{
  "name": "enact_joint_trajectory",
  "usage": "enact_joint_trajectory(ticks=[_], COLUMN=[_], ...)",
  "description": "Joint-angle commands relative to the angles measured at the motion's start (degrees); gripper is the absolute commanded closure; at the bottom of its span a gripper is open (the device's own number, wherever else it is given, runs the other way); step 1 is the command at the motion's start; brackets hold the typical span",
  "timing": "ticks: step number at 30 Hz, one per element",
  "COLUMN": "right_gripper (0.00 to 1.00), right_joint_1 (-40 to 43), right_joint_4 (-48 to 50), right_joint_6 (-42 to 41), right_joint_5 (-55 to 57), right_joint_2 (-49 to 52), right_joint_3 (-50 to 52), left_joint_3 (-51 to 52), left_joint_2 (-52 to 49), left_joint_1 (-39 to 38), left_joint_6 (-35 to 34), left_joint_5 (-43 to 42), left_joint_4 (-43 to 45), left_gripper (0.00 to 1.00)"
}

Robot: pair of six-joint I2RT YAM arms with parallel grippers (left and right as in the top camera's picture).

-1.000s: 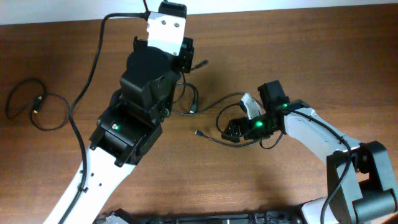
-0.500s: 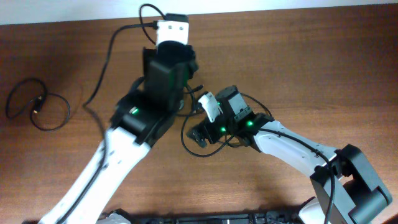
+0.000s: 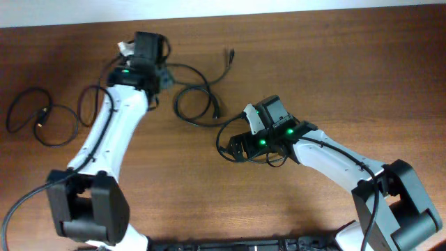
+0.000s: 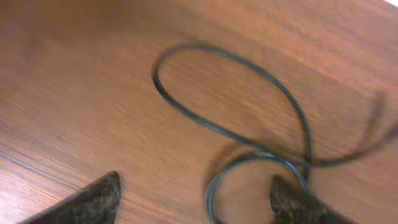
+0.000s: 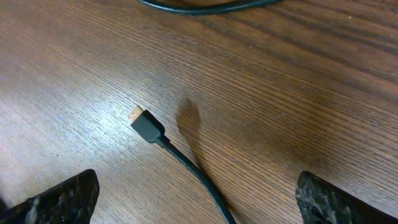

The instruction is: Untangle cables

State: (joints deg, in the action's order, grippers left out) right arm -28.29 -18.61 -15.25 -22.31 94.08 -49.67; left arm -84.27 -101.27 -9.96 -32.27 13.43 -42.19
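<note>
Jaws of left end effector (image 4: pixel 193 198) spread wide over looped cables (image 4: pixel 199 121), right end effector (image 5: pixel 196 190) likewise, empty, above plug (image 5: pixel 148 129)

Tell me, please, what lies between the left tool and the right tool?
A loose black cable loop lies between them on the table; the overhead view shows it.

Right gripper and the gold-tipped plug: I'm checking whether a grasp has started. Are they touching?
Apart. The right wrist view shows the plug lying between the spread fingers of the right gripper, clear of both.
</note>
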Motion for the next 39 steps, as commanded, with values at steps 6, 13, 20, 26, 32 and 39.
enact_joint_trajectory(ticks=[6, 13, 20, 26, 32, 39], right_gripper=[0.01, 0.01, 0.01, 0.01, 0.01, 0.01], right_joint_1=[0.1, 0.1, 0.1, 0.1, 0.1, 0.1], right_joint_4=[0.3, 0.2, 0.2, 0.2, 0.1, 0.2], right_joint_6=[-0.7, -0.7, -0.7, -0.7, -0.7, -0.7], right_joint_5=[0.3, 0.3, 0.3, 0.3, 0.3, 0.1], right_joint_2=[-0.2, -0.2, -0.2, -0.2, -0.2, -0.2], right_joint_3=[-0.2, -0.2, -0.2, -0.2, -0.2, -0.2], left_joint_3=[-0.2, -0.2, -0.2, -0.2, -4.8, -5.2], left_joint_2=[-8.9, -23.0, -25.7, -25.7, -17.6, 6.8], left_joint_1=[-1.9, -6.6, -6.9, -7.7, -10.1, -12.1], left_joint_6=[-1.4, -8.9, -8.9, -8.9, -4.0, -1.2], left_joint_5=[-29.3, -29.1, -27.6, -17.4, -8.8, -3.7], left_joint_4=[-7.8, -7.5, -8.5, -9.2, -19.4, -20.2], left_gripper=[0.28, 0.56, 0.62, 1.0, 1.0, 0.77])
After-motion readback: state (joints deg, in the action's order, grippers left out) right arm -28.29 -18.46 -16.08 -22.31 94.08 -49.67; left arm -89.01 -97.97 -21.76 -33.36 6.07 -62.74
